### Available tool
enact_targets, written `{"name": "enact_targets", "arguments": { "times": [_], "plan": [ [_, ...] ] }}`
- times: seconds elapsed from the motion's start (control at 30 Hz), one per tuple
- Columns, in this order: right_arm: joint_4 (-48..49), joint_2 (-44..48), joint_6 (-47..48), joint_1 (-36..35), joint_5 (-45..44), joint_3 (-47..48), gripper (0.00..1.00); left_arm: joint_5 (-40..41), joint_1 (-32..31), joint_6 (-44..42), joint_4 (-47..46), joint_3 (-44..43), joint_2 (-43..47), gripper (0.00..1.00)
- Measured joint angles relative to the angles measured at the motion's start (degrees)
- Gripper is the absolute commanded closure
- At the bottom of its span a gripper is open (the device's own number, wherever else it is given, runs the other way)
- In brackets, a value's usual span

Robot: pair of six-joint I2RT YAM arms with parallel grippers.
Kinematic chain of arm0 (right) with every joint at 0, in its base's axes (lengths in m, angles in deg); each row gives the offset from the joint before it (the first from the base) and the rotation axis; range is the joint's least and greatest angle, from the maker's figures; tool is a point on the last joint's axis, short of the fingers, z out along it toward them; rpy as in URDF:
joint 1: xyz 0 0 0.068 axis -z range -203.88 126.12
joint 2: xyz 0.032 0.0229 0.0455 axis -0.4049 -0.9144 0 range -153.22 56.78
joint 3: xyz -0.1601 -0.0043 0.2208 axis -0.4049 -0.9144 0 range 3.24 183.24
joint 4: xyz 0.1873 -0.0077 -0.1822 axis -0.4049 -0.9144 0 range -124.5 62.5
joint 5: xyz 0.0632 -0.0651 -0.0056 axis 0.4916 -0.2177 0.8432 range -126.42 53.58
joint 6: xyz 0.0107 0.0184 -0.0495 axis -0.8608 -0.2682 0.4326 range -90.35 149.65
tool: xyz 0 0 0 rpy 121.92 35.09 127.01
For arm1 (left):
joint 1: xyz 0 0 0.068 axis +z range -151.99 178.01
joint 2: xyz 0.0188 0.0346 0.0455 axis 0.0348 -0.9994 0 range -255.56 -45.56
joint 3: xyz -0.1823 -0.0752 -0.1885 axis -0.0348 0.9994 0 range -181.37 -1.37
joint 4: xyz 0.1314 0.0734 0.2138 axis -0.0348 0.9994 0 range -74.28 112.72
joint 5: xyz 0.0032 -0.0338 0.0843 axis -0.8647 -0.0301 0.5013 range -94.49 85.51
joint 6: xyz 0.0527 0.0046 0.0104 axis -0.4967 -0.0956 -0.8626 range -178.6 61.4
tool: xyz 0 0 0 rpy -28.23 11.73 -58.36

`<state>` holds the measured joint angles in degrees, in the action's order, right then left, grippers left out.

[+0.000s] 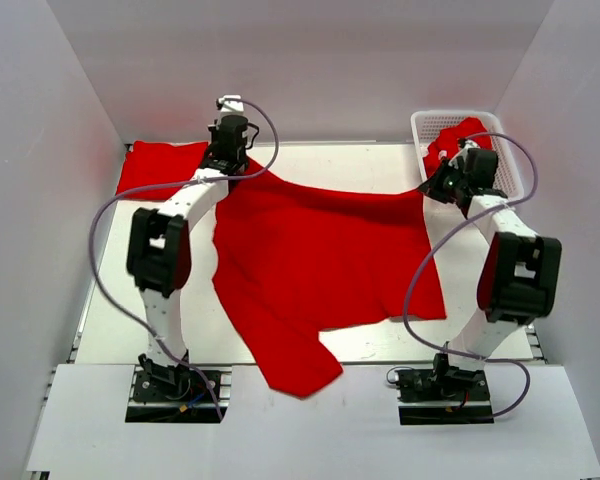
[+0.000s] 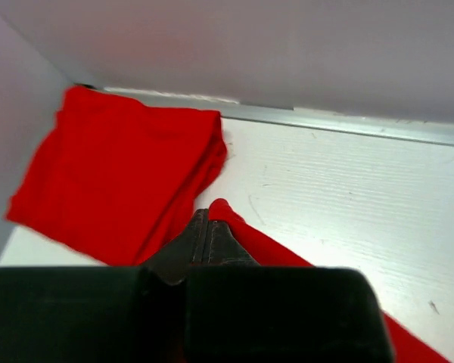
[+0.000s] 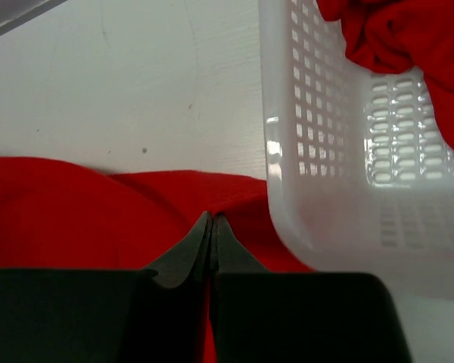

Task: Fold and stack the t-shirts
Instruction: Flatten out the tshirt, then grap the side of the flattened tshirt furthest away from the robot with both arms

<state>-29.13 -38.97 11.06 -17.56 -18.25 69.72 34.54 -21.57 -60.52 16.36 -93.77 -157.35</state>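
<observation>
Left wrist view shows the left claw [image 2: 209, 221] pressed together on a far corner of the open t-shirt [image 2: 272, 253], the cloth peeking out past its tips. Just beyond and to its left lies a folded shirt [image 2: 121, 178], close but apart from the pinched corner. The right claw [image 3: 212, 221] is likewise shut on the other far corner, with the basket [image 3: 325, 151] wall just beside it on the right and a crumpled shirt [image 3: 393, 38] inside.

From above, the t-shirt [image 1: 320, 260] stretches between the two claws. Its held edge runs left to right across the worktop [image 1: 380, 160], and the body trails back toward the arm bases, one flap overhanging the near edge.

Any fold probably turns on that shared edge, so both arms would need to travel together. Open room lies behind the claws, over the cloth. Ahead, the back wall [image 1: 320, 70] is near, and the basket hems in the right side.
</observation>
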Motion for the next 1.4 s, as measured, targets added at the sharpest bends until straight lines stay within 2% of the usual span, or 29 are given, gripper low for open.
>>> {"name": "enact_targets", "arguments": {
  "times": [0.2,0.4,0.5,0.7,1.0,1.27,1.4],
  "plan": [
    [-1.2,-8.9,3.4,-0.9,0.3,8.5,1.0,-9.3,4.1,2.3,0.9,-13.2,-15.9,1.0],
    [-2.3,-9.2,6.2,-2.1,-0.3,12.9,1.0,-14.6,5.1,4.0,0.6,-15.0,-16.5,1.0],
    [-3.1,-9.2,7.0,-2.7,-1.0,15.1,1.0,-16.4,5.3,5.0,-0.1,-11.4,-13.3,1.0],
    [-6.4,-9.4,7.1,-2.7,-3.2,17.9,1.0,-17.6,5.3,8.4,2.2,0.7,-1.2,1.0],
    [-13.9,-9.8,7.5,-2.7,-8.7,20.9,1.0,-20.9,5.0,15.9,15.5,7.0,11.0,1.0],
    [-17.8,-9.7,8.7,-2.7,-10.8,20.8,1.0,-27.1,4.8,22.8,24.0,22.1,22.4,1.0],
    [-19.3,-9.7,9.2,-2.7,-11.8,20.8,1.0,-30.1,4.8,24.3,27.9,23.7,24.4,1.0]
  ]
}}
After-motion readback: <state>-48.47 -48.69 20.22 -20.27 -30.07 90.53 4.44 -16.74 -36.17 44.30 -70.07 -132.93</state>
